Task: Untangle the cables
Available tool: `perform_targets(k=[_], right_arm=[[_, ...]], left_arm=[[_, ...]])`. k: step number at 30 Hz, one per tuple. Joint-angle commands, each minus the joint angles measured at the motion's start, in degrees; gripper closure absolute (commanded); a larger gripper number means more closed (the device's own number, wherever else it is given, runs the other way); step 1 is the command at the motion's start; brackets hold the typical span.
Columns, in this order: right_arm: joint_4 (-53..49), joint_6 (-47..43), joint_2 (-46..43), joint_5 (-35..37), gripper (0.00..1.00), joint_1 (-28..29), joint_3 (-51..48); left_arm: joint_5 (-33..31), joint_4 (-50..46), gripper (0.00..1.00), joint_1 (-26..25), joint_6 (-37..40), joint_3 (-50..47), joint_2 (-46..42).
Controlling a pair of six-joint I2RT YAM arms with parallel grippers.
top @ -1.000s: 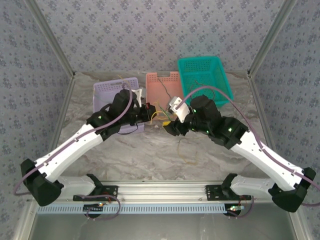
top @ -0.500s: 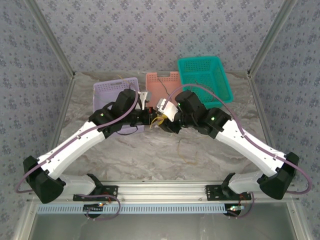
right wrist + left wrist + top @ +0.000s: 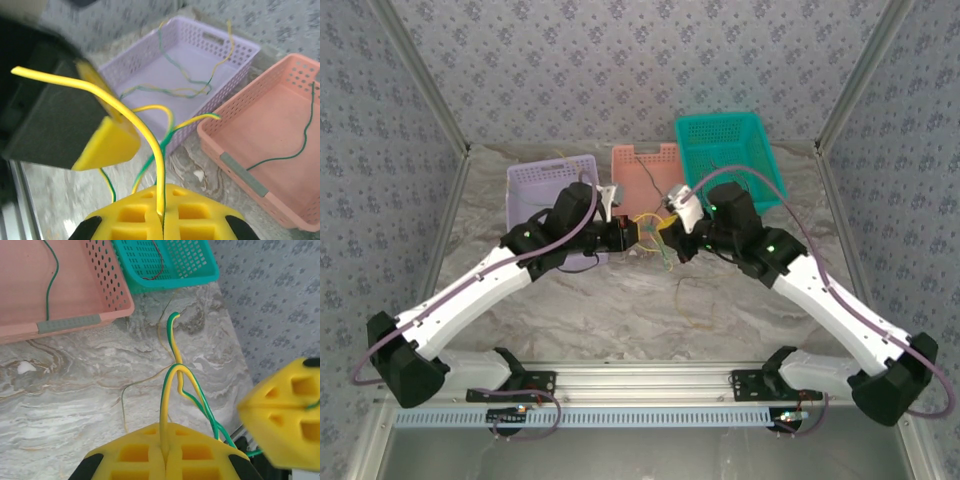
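A loop of yellow-and-green cables [image 3: 651,228] hangs between my two grippers above the table, in front of the baskets. My left gripper [image 3: 166,454] is shut on a yellow-green cable [image 3: 170,390] that arches up out of its pads. My right gripper [image 3: 162,216] is shut on a yellow cable [image 3: 145,131] that curves away past the left gripper's yellow finger [image 3: 107,142]. In the top view the left gripper [image 3: 626,233] and the right gripper [image 3: 672,238] stand close together, facing each other. Green-yellow strands droop between them.
Three baskets line the back: purple [image 3: 550,165] holding several yellow-green wires [image 3: 190,86], pink [image 3: 625,190] with a green wire [image 3: 292,146], teal [image 3: 720,118] with a thin red wire [image 3: 156,271]. A thin loose wire [image 3: 125,400] lies on the marble table [image 3: 620,310].
My right gripper swung in towards the left one, closed on the yellow cable, then drew back right, spreading the loop. The left gripper stayed shut and barely moved.
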Motion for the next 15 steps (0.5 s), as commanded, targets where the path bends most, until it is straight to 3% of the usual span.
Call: perform_targets(k=[1,7,11,15], right_arm=[[9.9,11.8,-5.5,1.1,1.00,-3.1,-5.6],[22.1,32.8,-14.2,18.6,1.00,-4.1,-19.0],[22.4,47.9,-17.7,30.0,1.00,-2.2,-25.2],[23.5,55.2,-18.2,31.2,1.00,-1.2,-28.2]], left_arm=[[-6.8,7.3,1.00,0.3,-7.2,-6.8,-5.4],[-18.1,29.6,1.00,-2.9,-16.2,-23.0,-15.7],[-22.0,42.6,1.00,-2.9,-19.6,-31.3,-21.9],[-23.3,45.6,1.00,-2.9,-20.3,-33.6,-25.7]])
